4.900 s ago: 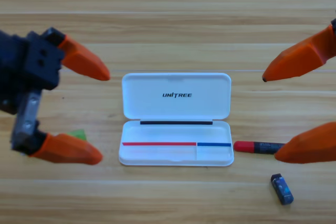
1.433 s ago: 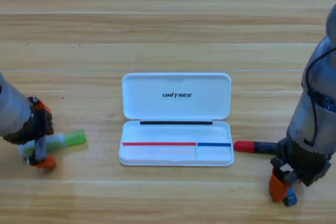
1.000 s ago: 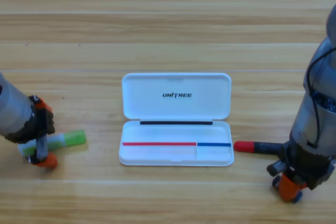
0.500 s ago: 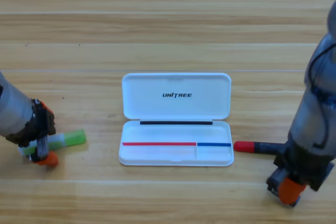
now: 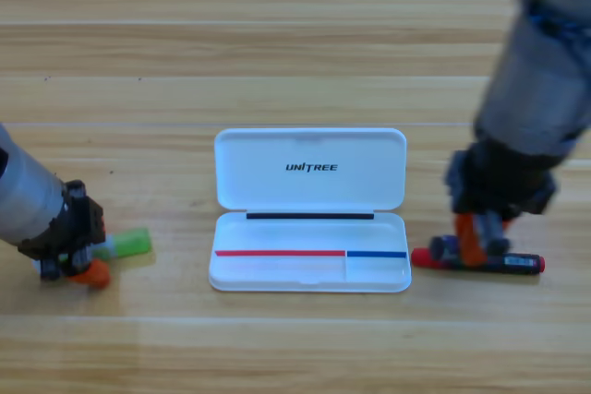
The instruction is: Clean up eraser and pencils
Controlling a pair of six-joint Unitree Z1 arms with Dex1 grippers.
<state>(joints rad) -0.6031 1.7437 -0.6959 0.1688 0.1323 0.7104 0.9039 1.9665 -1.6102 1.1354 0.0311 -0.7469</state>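
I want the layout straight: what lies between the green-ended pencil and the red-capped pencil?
The open white case lies between the green-ended pencil and red-capped pencil in the high view.

The pale wooden worktop (image 5: 277,43) is evenly and brightly lit from above. Only faint shadows are cast beneath the open white plastic case (image 5: 310,209). The grey right arm (image 5: 536,71) is rendered blurred.

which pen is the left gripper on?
The pale pen with the bright green end, lying left of the white case. The left gripper sits over its pale end. The black pen with the red cap lies right of the case, under the right gripper.
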